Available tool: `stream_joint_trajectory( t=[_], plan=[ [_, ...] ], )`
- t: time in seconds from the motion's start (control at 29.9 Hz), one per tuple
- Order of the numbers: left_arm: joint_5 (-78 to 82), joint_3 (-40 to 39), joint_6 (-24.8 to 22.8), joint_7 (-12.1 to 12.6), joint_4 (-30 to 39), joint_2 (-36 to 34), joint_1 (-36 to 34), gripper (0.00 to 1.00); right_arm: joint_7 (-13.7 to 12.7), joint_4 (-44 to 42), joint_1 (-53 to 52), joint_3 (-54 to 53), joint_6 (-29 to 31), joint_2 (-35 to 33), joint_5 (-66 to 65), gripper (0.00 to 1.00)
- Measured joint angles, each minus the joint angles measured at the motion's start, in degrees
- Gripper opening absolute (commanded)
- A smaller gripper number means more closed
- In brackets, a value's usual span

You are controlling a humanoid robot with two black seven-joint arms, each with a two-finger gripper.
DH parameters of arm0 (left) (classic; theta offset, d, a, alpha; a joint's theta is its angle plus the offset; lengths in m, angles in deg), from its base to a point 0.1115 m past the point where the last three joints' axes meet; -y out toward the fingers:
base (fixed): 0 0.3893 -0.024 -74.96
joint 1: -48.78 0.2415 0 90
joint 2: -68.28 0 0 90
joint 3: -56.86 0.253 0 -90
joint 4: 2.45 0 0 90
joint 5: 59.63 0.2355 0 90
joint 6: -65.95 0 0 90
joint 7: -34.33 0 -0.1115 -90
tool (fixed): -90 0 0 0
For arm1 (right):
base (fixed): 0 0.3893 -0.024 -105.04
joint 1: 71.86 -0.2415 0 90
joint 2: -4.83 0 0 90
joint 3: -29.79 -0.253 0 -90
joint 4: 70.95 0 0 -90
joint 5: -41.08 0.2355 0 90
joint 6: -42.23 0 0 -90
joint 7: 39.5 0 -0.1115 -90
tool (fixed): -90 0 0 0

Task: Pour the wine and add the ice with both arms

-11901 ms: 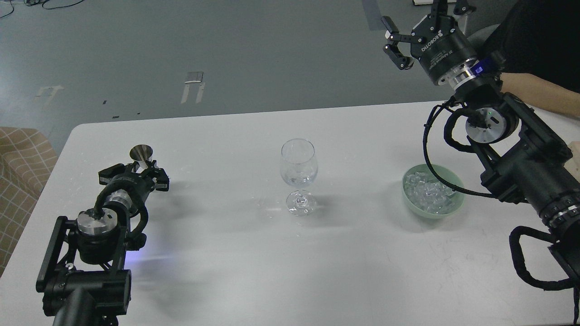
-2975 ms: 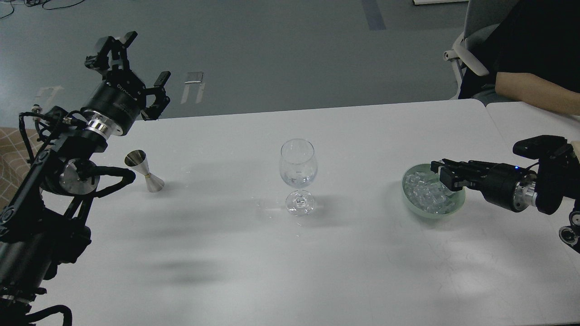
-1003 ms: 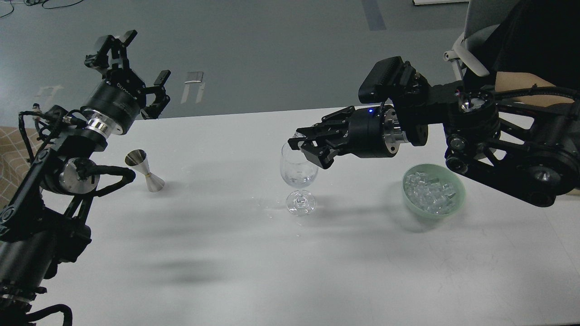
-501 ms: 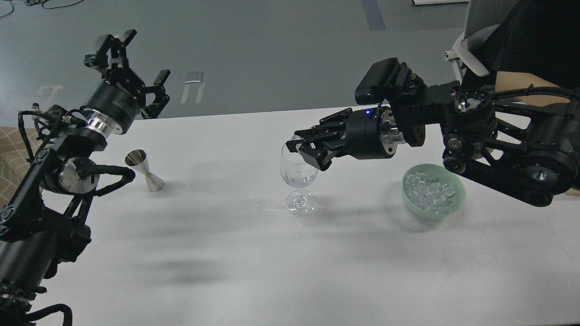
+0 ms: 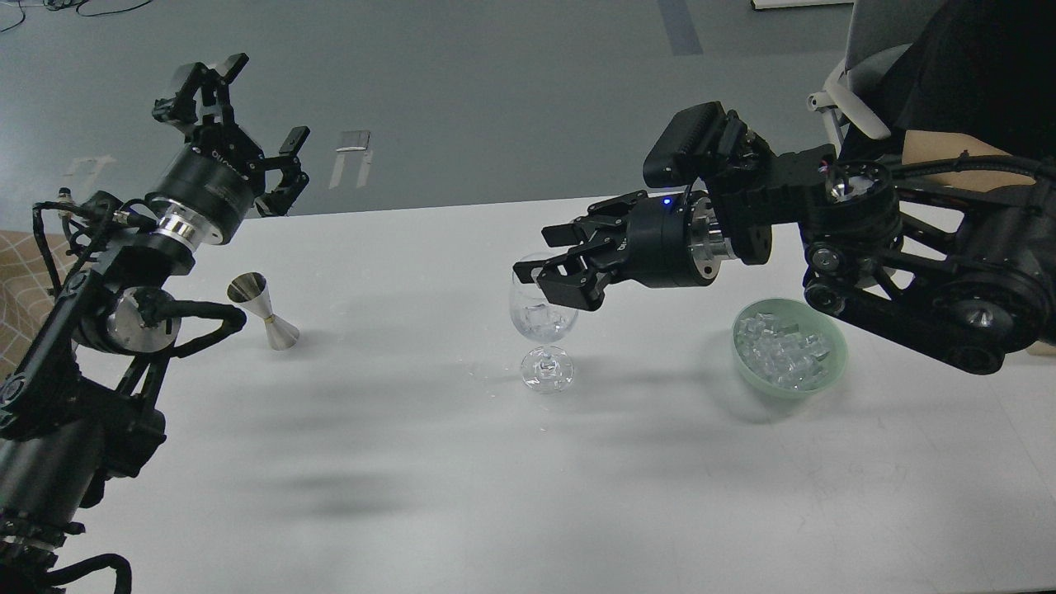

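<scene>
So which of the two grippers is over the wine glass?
The right gripper, fingers spread just above the wine glass rim. The left gripper is raised beyond the table's far-left edge, away from the glass.

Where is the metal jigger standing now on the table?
In the head view the jigger stands upright on the left part of the white table, left of the wine glass, below the raised left gripper.

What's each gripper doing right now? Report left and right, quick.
Left gripper: open, empty, raised beyond the table's far edge, above the jigger.
Right gripper: open, holding nothing, over the wine glass; an ice cube sits inside.
</scene>
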Motion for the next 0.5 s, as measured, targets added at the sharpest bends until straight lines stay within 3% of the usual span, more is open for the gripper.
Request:
stream_joint_trajectory(
  t=[0.23, 0.5],
  plan=[
    [0.0, 0.0, 0.0, 0.1, -0.2, 0.0, -0.3, 0.98, -0.1, -5.9, -0.6, -6.4, -5.0, 0.5, 9.5, 1.0],
    [-1.2, -0.7, 0.2, -0.5, -0.9, 0.5, -1.1, 0.98, -0.1, -24.4, -1.0, -19.6, -7.7, 7.7, 22.8, 1.0]
  ],
)
